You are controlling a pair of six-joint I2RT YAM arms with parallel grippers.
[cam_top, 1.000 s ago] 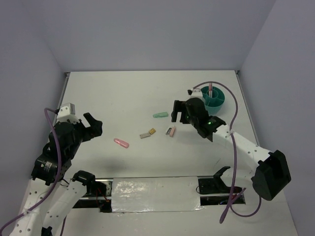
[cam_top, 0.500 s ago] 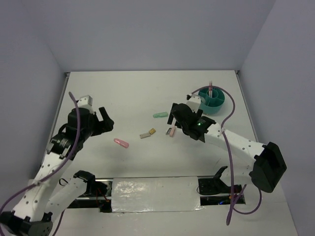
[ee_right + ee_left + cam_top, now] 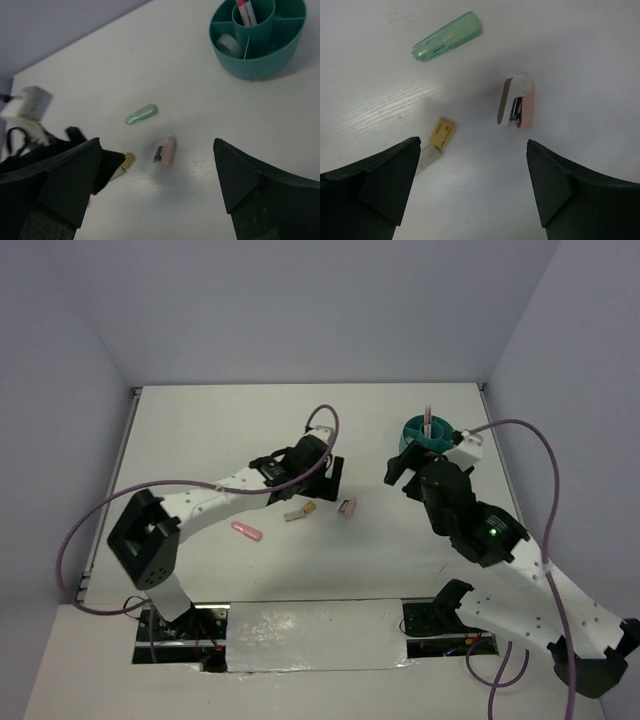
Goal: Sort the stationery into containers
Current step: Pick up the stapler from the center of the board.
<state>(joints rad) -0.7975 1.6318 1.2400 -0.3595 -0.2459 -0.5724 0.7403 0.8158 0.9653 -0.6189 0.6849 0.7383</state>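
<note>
Your white table (image 3: pixel 220 430) carries everything here. The right arm (image 3: pixel 490 535) reaches up its right side and the left arm (image 3: pixel 200 502) stretches across from the near-left corner to the middle. The teal organiser cup (image 3: pixel 255 60) stands upright near the far right edge, just beyond your right arm's wrist. Your left gripper (image 3: pixel 472 146) hangs over the middle cluster of stationery with its jaws spread wide and nothing between them. Your right gripper (image 3: pixel 157 144) is raised above the table between the cup and that cluster, its jaws likewise wide apart and empty. A pink pen (image 3: pixel 246 11) stands in the cup's round centre compartment. The mint-green capsule (image 3: pixel 447 37) lies flat on the table beyond the left gripper's fingers, towards their left side. The pink capsule (image 3: pixel 246 531) lies alone, nearer the bases and well left of the cluster. A pink-and-white piece (image 3: pixel 516 101) with a metal part showing at one end lies ahead of the left gripper, closer to its right finger. The grey-tan block (image 3: pixel 437 140) sits just beside the left finger's tip; you cannot tell from the wrist view whether they touch. The white tape ring (image 3: pixel 228 44) rests in one of the cup's outer compartments, on the side facing the cluster.
</note>
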